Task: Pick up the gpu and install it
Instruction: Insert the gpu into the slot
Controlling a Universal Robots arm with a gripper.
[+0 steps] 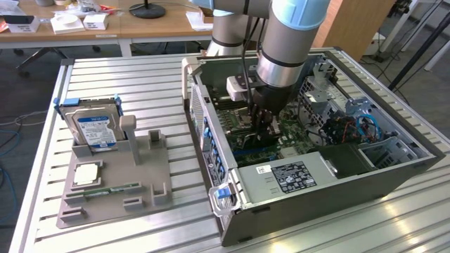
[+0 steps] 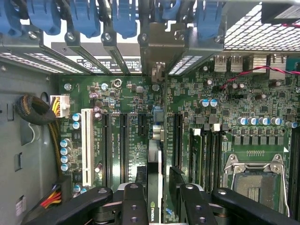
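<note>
My gripper (image 2: 157,197) hangs inside the computer case (image 1: 393,174), fingers parted narrowly on either side of the gpu (image 2: 154,178), which stands edge-on in a motherboard (image 2: 140,136) slot so its bracket meets the rear openings. Blue latches (image 2: 124,18) crowd behind the card; the CPU socket (image 2: 255,180) lies beside it.
</note>
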